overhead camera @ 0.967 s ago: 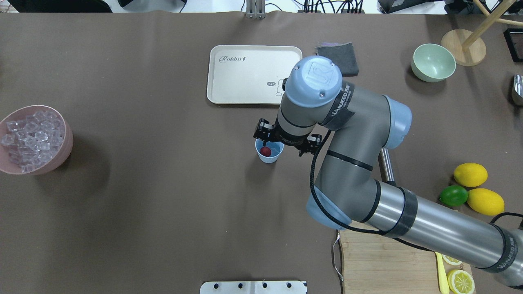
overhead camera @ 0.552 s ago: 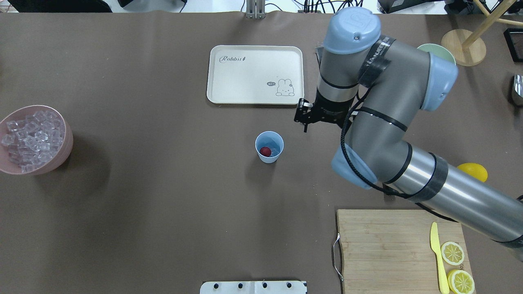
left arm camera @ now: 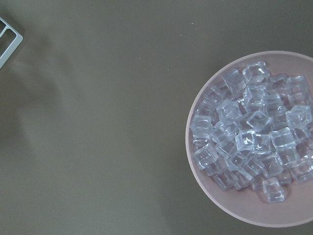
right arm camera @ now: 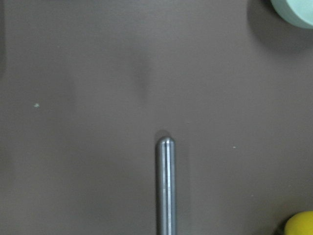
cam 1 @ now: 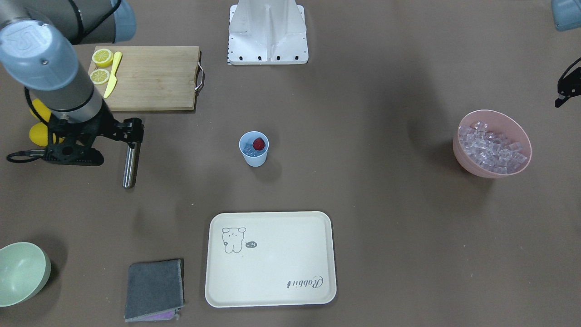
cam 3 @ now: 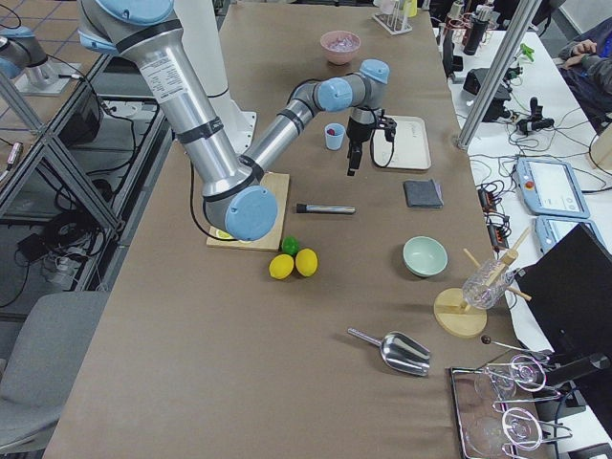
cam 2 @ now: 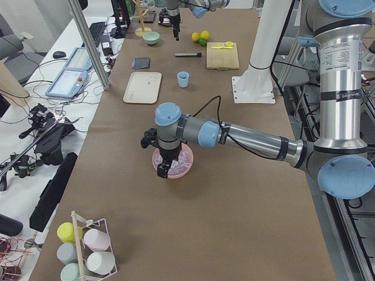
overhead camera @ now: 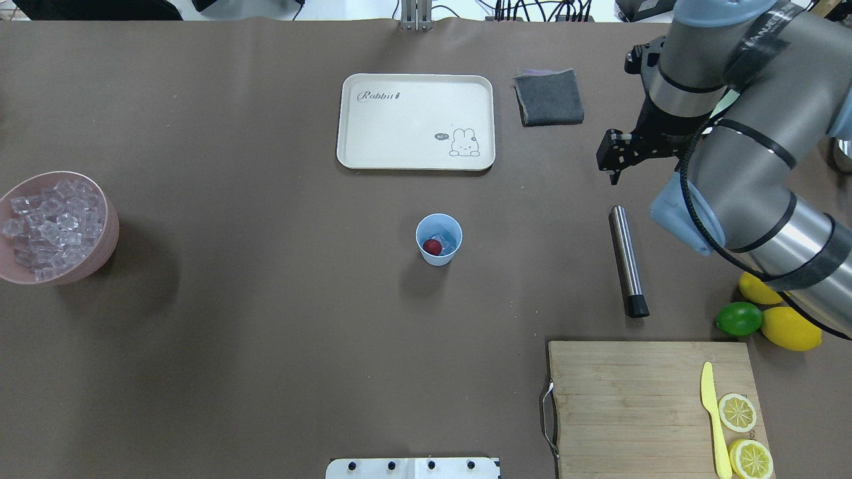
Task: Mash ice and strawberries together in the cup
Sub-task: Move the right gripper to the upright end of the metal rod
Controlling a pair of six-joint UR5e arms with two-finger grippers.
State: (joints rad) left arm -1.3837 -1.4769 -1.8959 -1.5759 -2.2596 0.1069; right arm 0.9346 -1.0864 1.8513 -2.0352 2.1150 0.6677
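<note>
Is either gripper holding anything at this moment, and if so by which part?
Nothing visibly. The right gripper hangs near the steel muddler, which lies free on the table; the left gripper hovers over the pink bowl.

Right arm (overhead camera: 752, 140) hovering, wrist down — left arm (cam 2: 252, 137) likewise.

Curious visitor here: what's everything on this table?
cup: one, light blue, centre
strawberry: one, red, in cup
ice: many, clear, in pink bowl, few in cup
tray: one, cream, far side
cloth: one, grey, beside tray
rod: one, silver, right of cup
lemons: two, yellow, right edge
lime: one, green, beside lemons
board: one, wooden, holding yellow knife, two lemon halves
green bowl: one, pale, far right
right pincer: black, over rod's end
left pincer: black, over pink bowl
</note>
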